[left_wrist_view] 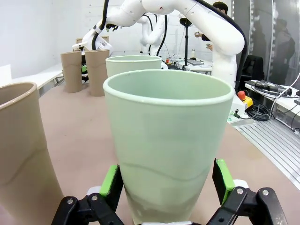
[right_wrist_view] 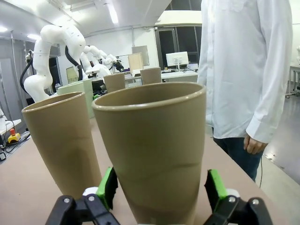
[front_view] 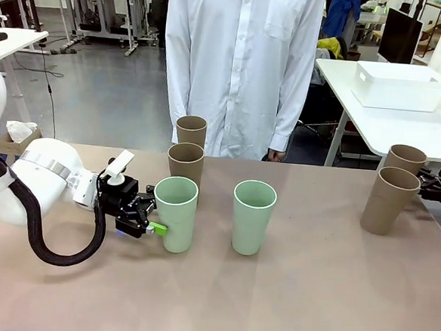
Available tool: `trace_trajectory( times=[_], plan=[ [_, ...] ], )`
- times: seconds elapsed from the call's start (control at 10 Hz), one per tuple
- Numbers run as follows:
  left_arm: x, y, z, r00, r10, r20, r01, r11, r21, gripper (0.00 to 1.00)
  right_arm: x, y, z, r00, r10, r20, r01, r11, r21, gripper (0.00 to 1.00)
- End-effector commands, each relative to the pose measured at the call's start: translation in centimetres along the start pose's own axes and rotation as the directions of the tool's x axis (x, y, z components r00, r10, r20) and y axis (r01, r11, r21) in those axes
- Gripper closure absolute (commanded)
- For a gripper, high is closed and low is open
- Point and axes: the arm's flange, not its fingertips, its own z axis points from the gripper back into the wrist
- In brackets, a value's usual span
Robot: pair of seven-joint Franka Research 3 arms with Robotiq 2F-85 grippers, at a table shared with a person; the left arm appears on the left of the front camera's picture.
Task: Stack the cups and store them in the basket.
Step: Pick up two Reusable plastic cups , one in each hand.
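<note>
- Left tool (left_wrist_view: 166, 183) is clenched, green pads (left_wrist_view: 111, 183) pressed to both sides of a pale mint green tapered tumbler (left_wrist_view: 166, 140) standing on the bench (front_view: 295, 292).
- Right tool (right_wrist_view: 161, 188) straddles a tan-brown tapered tumbler (right_wrist_view: 152, 150), released, pads just beside its walls.

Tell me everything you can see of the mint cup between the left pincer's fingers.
The mint green cup is a tall, tapered, handleless tumbler, matte and plastic-looking, with a rounded rim. It stands upright on the table, mouth up. The left pincer straddles its lower half, with green pads on either side; whether they press it is unclear. A tan-brown cup stands just behind it, and a second mint cup stands apart beside it.
</note>
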Motion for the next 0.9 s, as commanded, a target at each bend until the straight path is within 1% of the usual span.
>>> trace_trajectory(
  times=[0.0,0.5,0.8],
  plan=[
    [-0.7,-0.1,-1.0,0.999,-0.042,0.024,0.042,0.999,-0.001,0.00,0.8,0.1,-1.2,1.000,-0.024,0.012,0.025,0.999,-0.026,0.00],
    [-0.7,0.5,-2.6,0.998,-0.038,0.041,0.039,0.999,-0.016,0.00,0.7,-0.1,-2.9,0.999,-0.044,0.018,0.044,0.999,-0.008,0.00],
    [-0.7,0.7,-3.3,0.997,-0.044,0.057,0.045,0.999,-0.011,0.00,0.6,0.1,-3.1,0.998,-0.056,0.028,0.056,0.998,-0.001,0.00]
  ],
)
